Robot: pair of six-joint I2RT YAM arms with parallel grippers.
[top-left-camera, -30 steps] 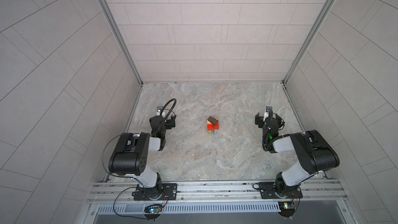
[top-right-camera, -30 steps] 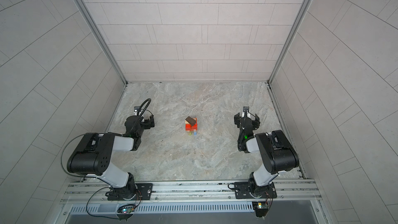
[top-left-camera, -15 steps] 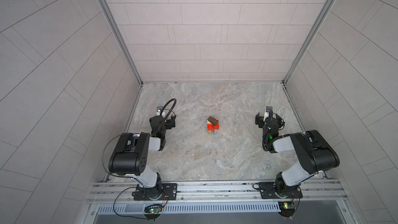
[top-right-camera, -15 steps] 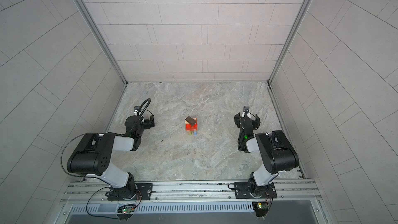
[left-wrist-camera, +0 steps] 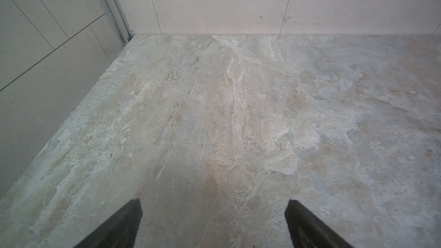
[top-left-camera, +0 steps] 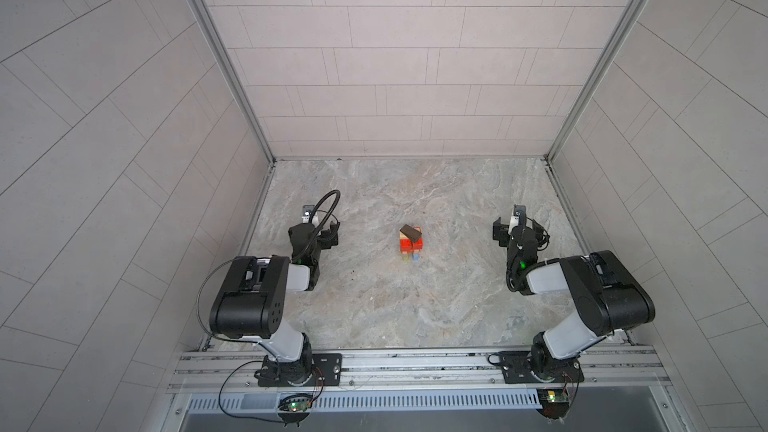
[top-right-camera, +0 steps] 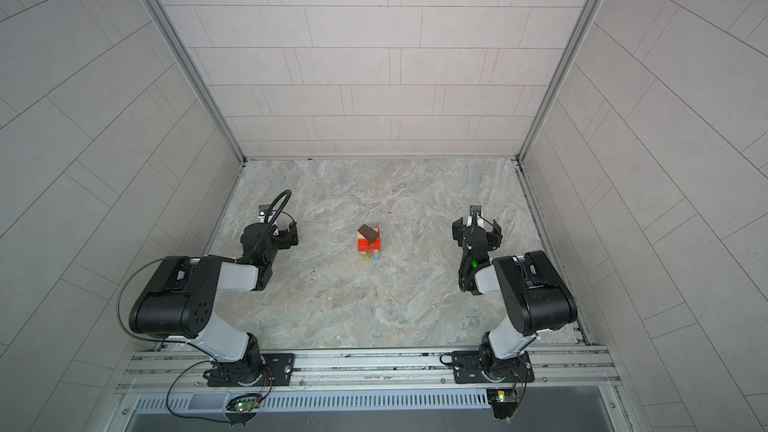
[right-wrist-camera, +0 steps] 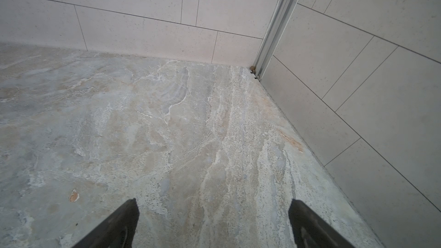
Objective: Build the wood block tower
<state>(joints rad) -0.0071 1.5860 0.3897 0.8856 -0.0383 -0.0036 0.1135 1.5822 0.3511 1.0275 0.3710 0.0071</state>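
Note:
The tower (top-left-camera: 412, 244) (top-right-camera: 369, 242) stands alone in the middle of the marbled floor. Of its wood blocks, a dark brown one (top-left-camera: 410, 232) lies askew on top beside a tan one. Red and orange blocks (top-left-camera: 409, 246) sit below, and green (top-left-camera: 404, 260) and blue (top-left-camera: 415, 258) ends show lowest. My left gripper (top-left-camera: 313, 229) (top-right-camera: 272, 229) (left-wrist-camera: 213, 202) hovers low, far to the tower's left, open and empty. My right gripper (top-left-camera: 518, 227) (top-right-camera: 476, 225) (right-wrist-camera: 212, 200) is far to the tower's right, open and empty. Both wrist views show only bare floor and walls.
Tiled walls close the floor in at the back and on both sides, with metal corner posts (left-wrist-camera: 114, 13) (right-wrist-camera: 274, 32). An aluminium rail (top-left-camera: 415, 361) carrying both arm bases runs along the front edge.

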